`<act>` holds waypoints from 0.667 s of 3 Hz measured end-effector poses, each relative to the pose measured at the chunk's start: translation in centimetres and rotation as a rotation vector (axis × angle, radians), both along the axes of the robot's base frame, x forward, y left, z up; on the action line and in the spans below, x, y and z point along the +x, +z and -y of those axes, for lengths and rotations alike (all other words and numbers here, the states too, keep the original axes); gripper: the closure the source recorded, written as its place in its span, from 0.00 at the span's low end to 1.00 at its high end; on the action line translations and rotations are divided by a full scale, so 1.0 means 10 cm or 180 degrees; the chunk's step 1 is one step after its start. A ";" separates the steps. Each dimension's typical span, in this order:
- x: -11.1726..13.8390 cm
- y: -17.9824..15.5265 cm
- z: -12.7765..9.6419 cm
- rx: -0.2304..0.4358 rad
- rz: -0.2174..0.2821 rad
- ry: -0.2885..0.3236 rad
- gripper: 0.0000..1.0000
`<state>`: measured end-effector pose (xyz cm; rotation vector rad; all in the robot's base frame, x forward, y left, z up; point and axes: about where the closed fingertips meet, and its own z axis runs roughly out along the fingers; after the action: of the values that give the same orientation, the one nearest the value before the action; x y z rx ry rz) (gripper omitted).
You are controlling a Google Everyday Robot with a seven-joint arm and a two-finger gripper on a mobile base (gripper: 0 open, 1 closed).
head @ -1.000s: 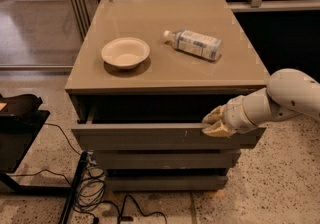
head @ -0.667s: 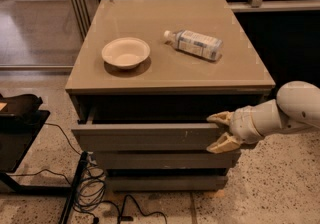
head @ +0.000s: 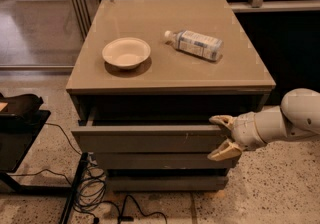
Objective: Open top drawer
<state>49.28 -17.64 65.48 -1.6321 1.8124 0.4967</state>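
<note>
The top drawer [head: 145, 139] is a wide grey-taupe drawer in a low cabinet. It stands pulled out a short way, with a dark gap behind its front panel and small pale scratches right of centre. My gripper [head: 221, 137] is at the drawer front's right end, on a white arm that comes in from the right. Its two cream fingers are spread apart, one [head: 222, 119] at the top edge of the panel and one [head: 224, 152] near its bottom edge. They hold nothing.
On the cabinet top [head: 235, 73] sit a white bowl [head: 126, 52] at the left and a plastic bottle [head: 195, 44] lying on its side at the right. Two lower drawer fronts [head: 160, 161] are closed. A black stand [head: 22, 128] and cables [head: 92, 188] lie on the floor to the left.
The gripper's fingers have closed slightly and the arm has moved slightly down and to the right, still at the drawer front's right end. The drawer stays pulled out as before.
</note>
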 end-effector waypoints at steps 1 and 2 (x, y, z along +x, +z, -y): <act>-0.01 0.04 -0.01 0.0008 -0.0006 0.0006 0.60; -0.01 0.10 -0.01 0.0008 -0.0006 0.0006 0.83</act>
<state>49.15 -17.57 66.44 -1.6324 1.8109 0.5015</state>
